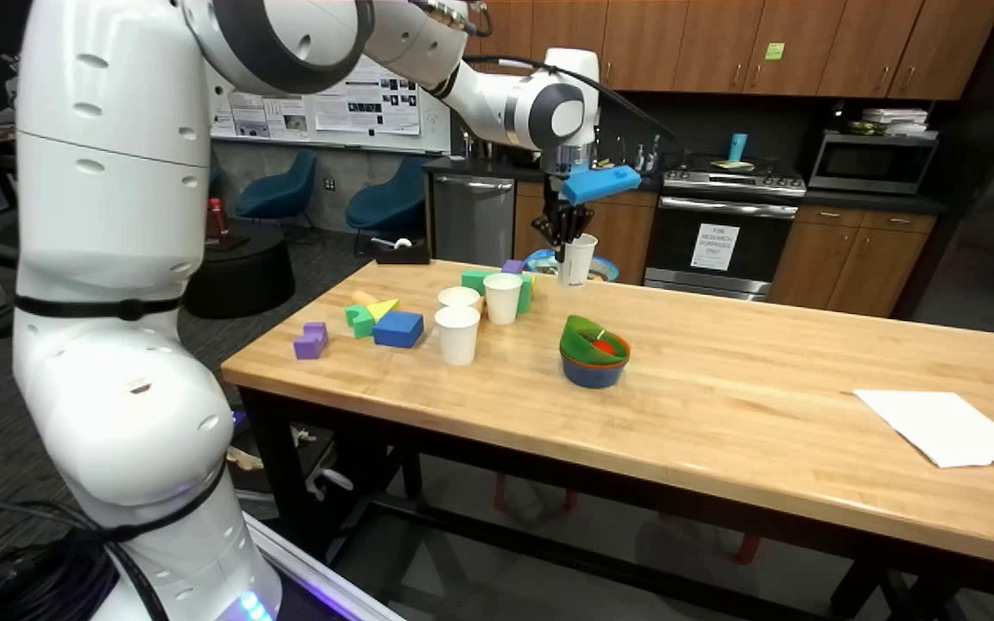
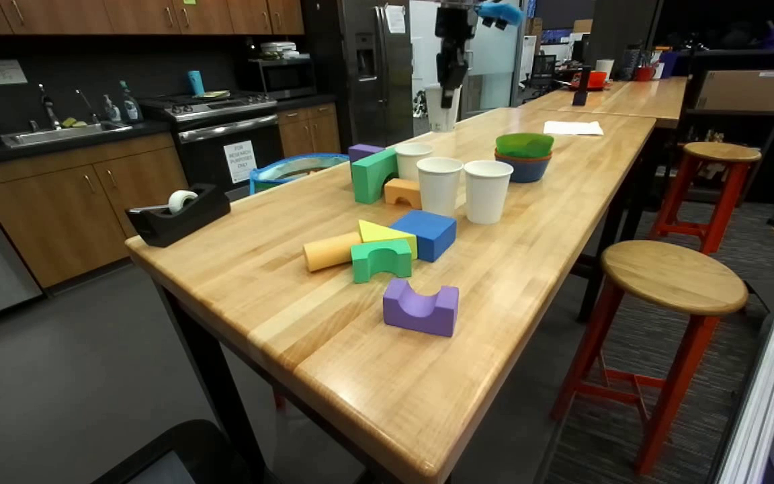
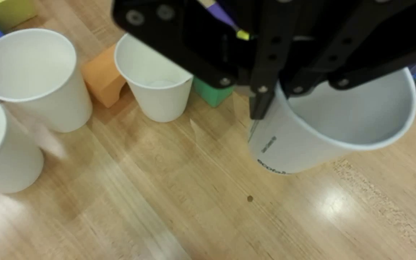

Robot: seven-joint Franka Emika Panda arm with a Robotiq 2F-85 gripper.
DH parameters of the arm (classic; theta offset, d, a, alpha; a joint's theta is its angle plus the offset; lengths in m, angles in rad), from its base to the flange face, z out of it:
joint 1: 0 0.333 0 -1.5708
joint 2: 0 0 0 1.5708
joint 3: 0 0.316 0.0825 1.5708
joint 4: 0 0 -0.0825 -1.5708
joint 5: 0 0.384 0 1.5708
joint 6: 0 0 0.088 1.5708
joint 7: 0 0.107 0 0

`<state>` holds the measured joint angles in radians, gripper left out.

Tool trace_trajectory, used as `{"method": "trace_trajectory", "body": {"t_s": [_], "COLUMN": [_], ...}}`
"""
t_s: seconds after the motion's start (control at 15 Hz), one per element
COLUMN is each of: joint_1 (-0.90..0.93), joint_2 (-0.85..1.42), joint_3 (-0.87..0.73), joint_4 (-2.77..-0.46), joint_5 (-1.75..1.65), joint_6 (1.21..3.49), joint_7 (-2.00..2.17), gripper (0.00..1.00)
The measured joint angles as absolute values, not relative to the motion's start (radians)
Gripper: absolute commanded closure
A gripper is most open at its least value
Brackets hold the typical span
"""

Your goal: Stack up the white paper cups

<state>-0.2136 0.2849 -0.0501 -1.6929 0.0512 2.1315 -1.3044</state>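
My gripper (image 3: 276,94) is shut on the wall of a white paper cup (image 3: 302,148), one finger inside its rim and one outside. The held cup appears raised above the table, near the far edge; it also shows in both exterior views (image 1: 579,261) (image 2: 442,115). Three more white paper cups stand upright and apart from the gripper. One (image 1: 504,299) is beside the green arch block and shows in the wrist view (image 3: 163,99). Another (image 2: 439,191) is by the orange block. The third (image 2: 488,195) stands close beside that one, nearest the front (image 1: 457,336).
Near the cups lie a green arch (image 2: 372,176), an orange block (image 2: 402,193), a blue block (image 2: 427,235), a yellow triangle (image 2: 383,232), a small green block (image 2: 381,259) and a purple block (image 2: 420,309). Stacked bowls (image 1: 594,373) hold something red. A white sheet (image 1: 946,423) lies farther along.
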Motion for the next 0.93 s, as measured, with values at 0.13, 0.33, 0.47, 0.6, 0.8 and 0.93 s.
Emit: {"method": "trace_trajectory", "body": {"t_s": [0.13, 0.33, 0.47, 0.6, 0.8, 0.93], "joint_1": [-0.214, -0.214, -0.214, -0.213, -0.211, -0.208], "joint_2": [0.205, 0.080, 0.000, -0.070, -0.156, -0.203], "joint_3": [-0.056, -0.073, -0.088, -0.105, -0.135, -0.151], "joint_4": [-1.764, -1.878, -1.960, -2.036, -2.144, -2.209], "joint_5": [0.021, -0.017, -0.038, -0.057, -0.085, -0.098], "joint_6": [2.142, 2.148, 2.153, 2.157, 2.169, 2.181], "joint_7": [-1.307, -1.337, -1.383, -1.433, -1.517, -1.573], "gripper": [0.99, 0.99, 0.99, 0.99, 0.99, 0.99]}}
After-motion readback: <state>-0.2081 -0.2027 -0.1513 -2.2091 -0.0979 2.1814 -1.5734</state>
